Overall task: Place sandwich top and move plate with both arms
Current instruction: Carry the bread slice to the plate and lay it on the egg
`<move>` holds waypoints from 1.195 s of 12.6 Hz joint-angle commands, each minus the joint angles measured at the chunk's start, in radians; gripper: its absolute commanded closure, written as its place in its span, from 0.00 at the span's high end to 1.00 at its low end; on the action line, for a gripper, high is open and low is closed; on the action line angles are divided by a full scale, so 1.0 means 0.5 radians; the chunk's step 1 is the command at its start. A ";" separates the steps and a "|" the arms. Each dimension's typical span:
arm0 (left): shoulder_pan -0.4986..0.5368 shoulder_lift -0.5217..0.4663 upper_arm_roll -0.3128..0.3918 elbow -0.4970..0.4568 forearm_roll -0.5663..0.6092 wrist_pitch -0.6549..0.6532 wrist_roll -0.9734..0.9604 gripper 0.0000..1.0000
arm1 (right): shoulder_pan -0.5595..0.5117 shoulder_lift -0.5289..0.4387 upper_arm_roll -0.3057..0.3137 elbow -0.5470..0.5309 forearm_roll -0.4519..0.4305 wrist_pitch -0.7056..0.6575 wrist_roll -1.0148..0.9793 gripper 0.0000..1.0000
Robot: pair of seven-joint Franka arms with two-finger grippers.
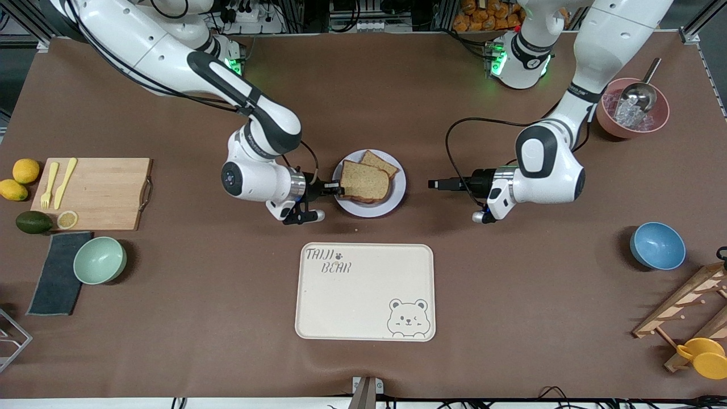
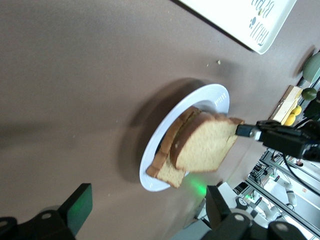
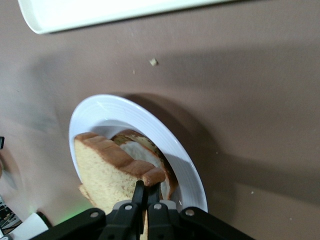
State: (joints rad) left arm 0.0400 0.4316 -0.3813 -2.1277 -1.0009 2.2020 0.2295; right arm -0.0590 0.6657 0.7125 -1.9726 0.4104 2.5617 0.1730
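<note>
The pale plate [image 1: 397, 196] sits mid-table, farther from the front camera than the tray. On it lies a bread slice with egg [image 1: 379, 163], partly covered. My right gripper [image 1: 335, 187] is shut on the corner of the sandwich top [image 1: 365, 180] and holds it tilted over that slice. The right wrist view shows its fingers [image 3: 141, 192] pinching the crust of the sandwich top [image 3: 102, 172] over the plate [image 3: 150, 125]. My left gripper [image 1: 434, 183] is open and empty, beside the plate toward the left arm's end. The left wrist view shows the plate [image 2: 212, 97] and the sandwich top [image 2: 207, 145].
A cream bear tray [image 1: 363, 292] lies nearer the front camera than the plate. A blue bowl [image 1: 657, 245], a pink bowl with ice and a scoop [image 1: 631, 108] and a wooden rack [image 1: 687, 307] are at the left arm's end. A cutting board [image 1: 93, 193] and a green bowl [image 1: 100, 259] are at the right arm's end.
</note>
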 commanded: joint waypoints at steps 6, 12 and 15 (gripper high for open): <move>-0.200 0.201 0.002 0.019 -0.510 0.348 0.329 1.00 | 0.029 0.006 0.026 -0.034 -0.032 0.098 0.326 1.00; -0.273 0.238 0.002 0.031 -0.716 0.357 0.421 1.00 | -0.103 -0.018 -0.068 0.177 -0.075 -0.225 0.317 1.00; -0.304 0.278 0.002 0.028 -0.839 0.367 0.583 1.00 | -0.188 -0.094 -0.176 0.340 -0.283 -0.637 0.335 1.00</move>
State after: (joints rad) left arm -0.1023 0.5476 -0.3823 -2.1202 -1.3805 2.3713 0.4608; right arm -0.1244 0.6583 0.6387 -1.8406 0.3358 2.3439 0.3060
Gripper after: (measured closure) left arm 0.000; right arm 0.000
